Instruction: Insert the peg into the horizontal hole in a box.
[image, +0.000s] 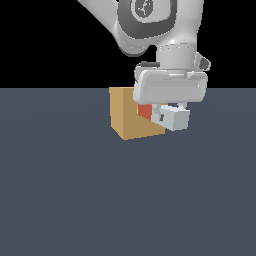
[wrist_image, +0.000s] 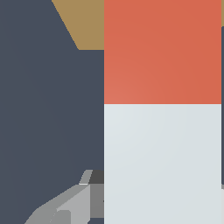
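Note:
The tan box (image: 125, 112) stands on the floor, partly behind my gripper (image: 167, 116). The peg (image: 172, 118) is held level in the gripper, which is shut on its light grey part. Its red-orange end (image: 144, 111) points at the box face and touches or enters it; the hole itself is hidden behind the peg. In the wrist view the peg (wrist_image: 162, 131) fills most of the picture, red end toward the box (wrist_image: 85, 22), with one finger (wrist_image: 72, 205) showing beside the grey part.
A flat dark blue-grey floor (image: 75, 190) spreads around the box. Nothing else stands on it in either view.

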